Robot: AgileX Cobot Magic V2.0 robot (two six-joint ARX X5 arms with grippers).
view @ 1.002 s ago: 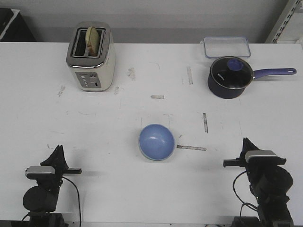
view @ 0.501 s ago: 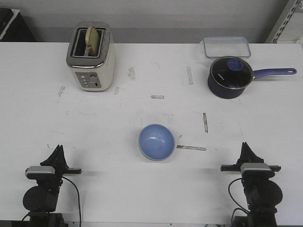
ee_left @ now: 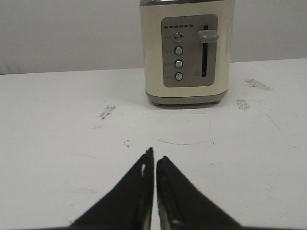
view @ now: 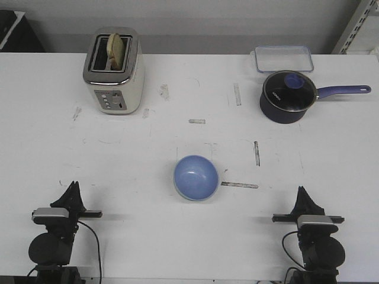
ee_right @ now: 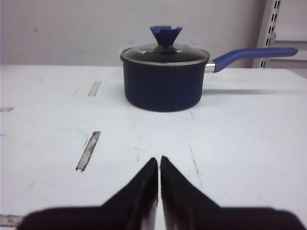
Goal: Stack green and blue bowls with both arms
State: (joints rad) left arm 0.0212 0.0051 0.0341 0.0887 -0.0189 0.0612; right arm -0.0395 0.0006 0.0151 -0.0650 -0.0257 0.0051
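The blue bowl [view: 196, 177] sits upright in the middle of the white table [view: 331, 148]. No green bowl is in view. My left gripper [view: 72, 188] rests shut and empty near the front left edge, well left of the bowl. In the left wrist view [ee_left: 154, 154] its fingertips are together and point at the toaster. My right gripper [view: 303, 192] rests shut and empty near the front right edge, well right of the bowl. In the right wrist view [ee_right: 159, 159] its fingertips are together and point at the saucepan.
A cream toaster [view: 113, 70] with toast in it stands at the back left, also in the left wrist view [ee_left: 187, 52]. A dark blue lidded saucepan [view: 288, 96] stands at the back right, handle to the right. A clear container [view: 284, 58] lies behind it. Tape marks dot the table.
My right arm has come down closer to the table. The left arm and the bowl have not moved.
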